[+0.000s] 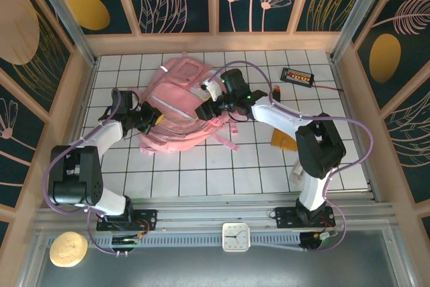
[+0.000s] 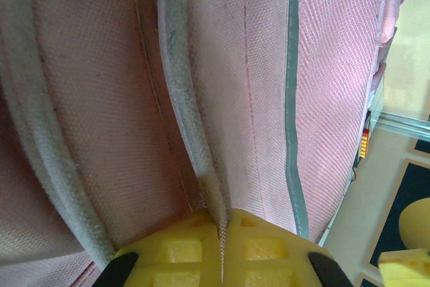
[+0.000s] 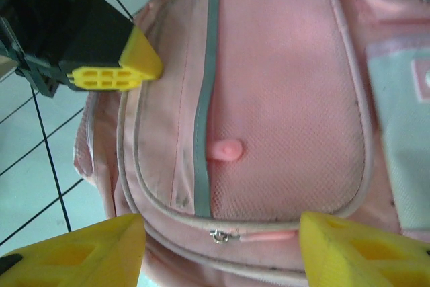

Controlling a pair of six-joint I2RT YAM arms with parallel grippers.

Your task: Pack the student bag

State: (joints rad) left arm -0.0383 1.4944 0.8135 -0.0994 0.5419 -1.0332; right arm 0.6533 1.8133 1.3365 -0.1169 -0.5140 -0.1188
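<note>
A: Top view: high above the near edge, facing down over the whole table (image 1: 201, 179).
B: Left wrist: very close, flat against bag (image 2: 101, 99) fabric. Right wrist: near, facing the bag front. All three share the bag.

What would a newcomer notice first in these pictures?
The big pink backpack lies mid-table between both arms. The left claw is shut, pinching a piped seam of it, while the right claw hangs open over its front pocket.
</note>
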